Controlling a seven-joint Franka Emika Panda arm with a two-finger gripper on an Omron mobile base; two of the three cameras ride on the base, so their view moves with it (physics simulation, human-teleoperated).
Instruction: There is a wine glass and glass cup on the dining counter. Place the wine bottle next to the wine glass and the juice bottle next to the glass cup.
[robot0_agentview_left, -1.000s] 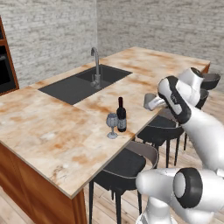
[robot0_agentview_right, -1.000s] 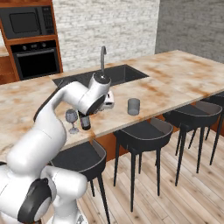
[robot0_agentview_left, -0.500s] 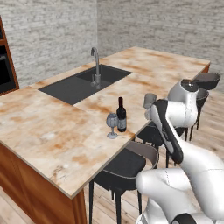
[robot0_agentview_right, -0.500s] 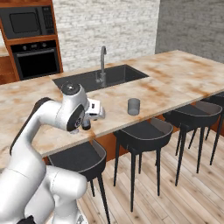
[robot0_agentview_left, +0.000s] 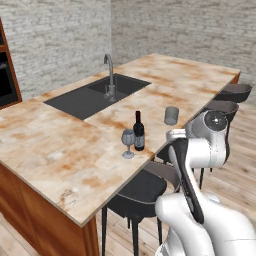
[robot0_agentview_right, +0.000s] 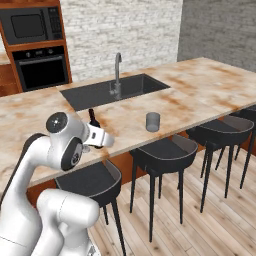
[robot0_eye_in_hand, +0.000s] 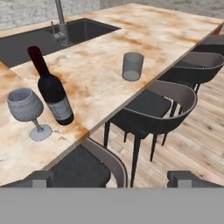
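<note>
Wine bottle (robot0_eye_in_hand: 53, 94) upright on the table (robot0_eye_in_hand: 100, 83), just right of the wine glass (robot0_eye_in_hand: 27, 110); glass cup (robot0_eye_in_hand: 132, 66) well apart, farther right; tool (robot0_eye_in_hand: 111, 178) released, empty; bottle likely heavy, rigid, slippery; grasp at body.

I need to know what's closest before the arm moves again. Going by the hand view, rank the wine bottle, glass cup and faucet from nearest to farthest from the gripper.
From the gripper:
1. wine bottle, upright at the counter's near edge, beside the wine glass.
2. glass cup, farther along the counter, standing alone.
3. faucet, at the sink, far side.
</note>
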